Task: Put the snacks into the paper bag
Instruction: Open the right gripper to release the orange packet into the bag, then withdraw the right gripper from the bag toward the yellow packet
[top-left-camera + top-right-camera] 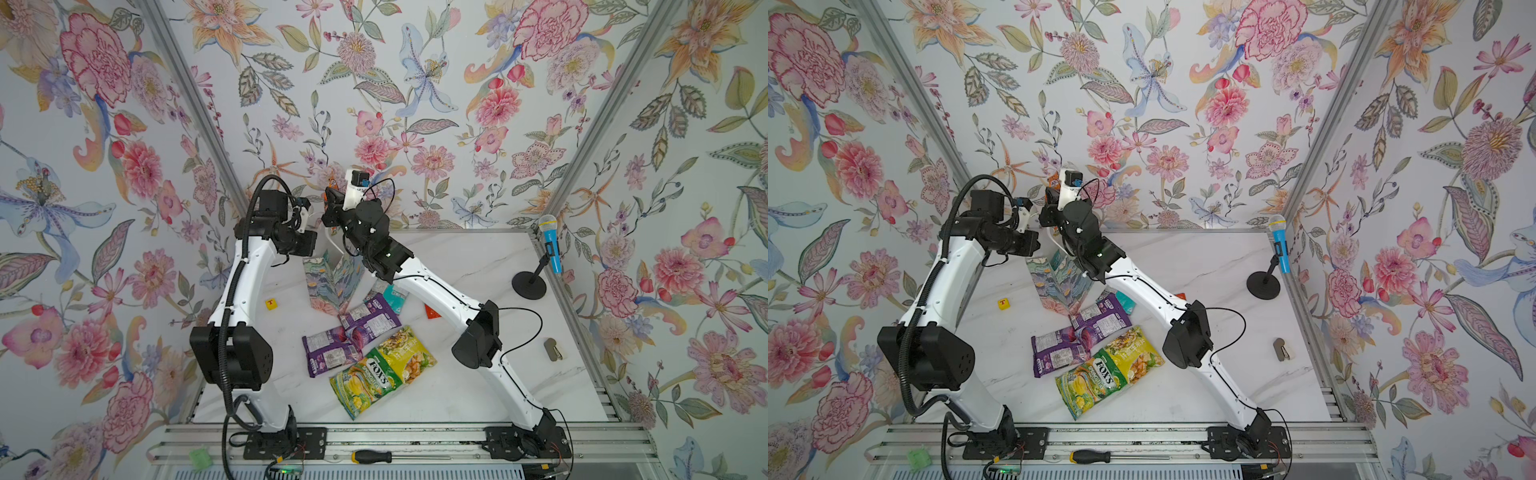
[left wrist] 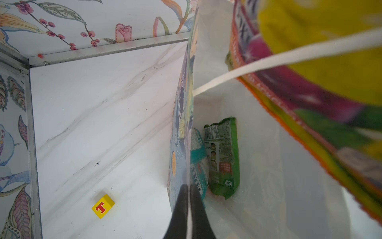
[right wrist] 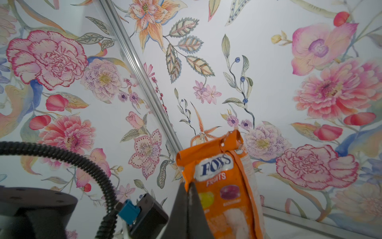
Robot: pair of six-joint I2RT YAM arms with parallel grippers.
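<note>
The white marble table point(image 1: 457, 266) bears the paper bag point(image 1: 328, 282) mid-far, snack pouches point(image 1: 368, 318) nearer, yellow block point(image 1: 271, 304) left, microphone stand point(image 1: 528, 284) far right.

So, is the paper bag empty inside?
No, a green pouch and a teal pouch sit inside the paper bag.

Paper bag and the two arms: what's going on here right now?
The left arm's fingers are shut on the upper edge of the painted blue-green paper bag, holding it open. The right arm's fingers grip an orange FOX'S plastic pouch, raised above the bag. A green pouch and a teal pouch already lie inside. Two purple pouches, a green FOX'S pouch and a yellow pouch lie on the white marble table.
</note>
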